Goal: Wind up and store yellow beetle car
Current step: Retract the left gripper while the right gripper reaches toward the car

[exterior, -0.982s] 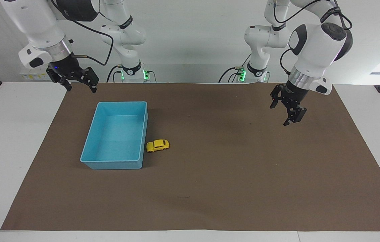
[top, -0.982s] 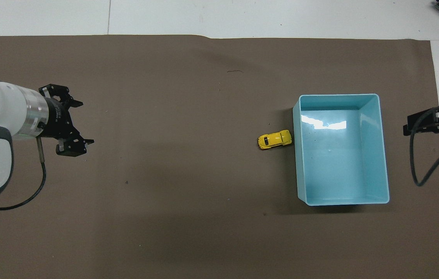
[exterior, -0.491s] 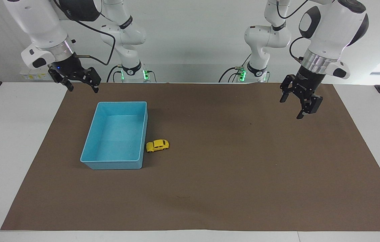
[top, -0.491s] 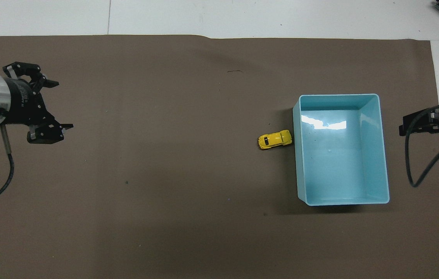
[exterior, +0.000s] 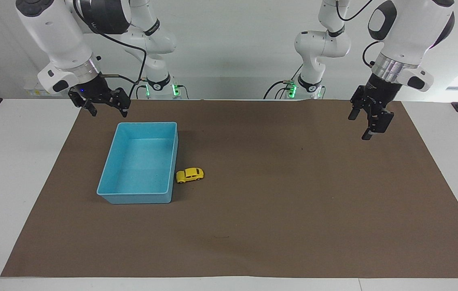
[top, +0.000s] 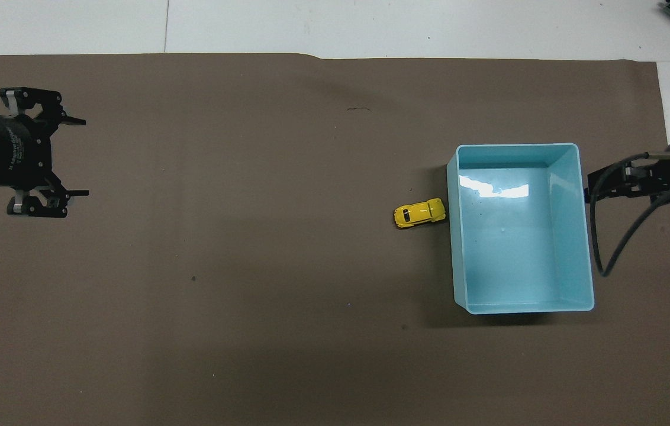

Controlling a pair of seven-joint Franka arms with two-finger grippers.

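Beside the blue bin [exterior: 138, 162] sits the yellow beetle car [exterior: 190, 175] (untouched); left gripper [exterior: 364, 126] and right gripper [exterior: 107, 110] hang released.

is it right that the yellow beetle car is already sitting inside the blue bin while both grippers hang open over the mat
Not quite. The yellow beetle car sits on the mat beside the blue bin, not inside it, as the overhead view shows. The left gripper and right gripper do hang open over the mat.

Bin wall [exterior: 173, 161] touching car [exterior: 190, 175]
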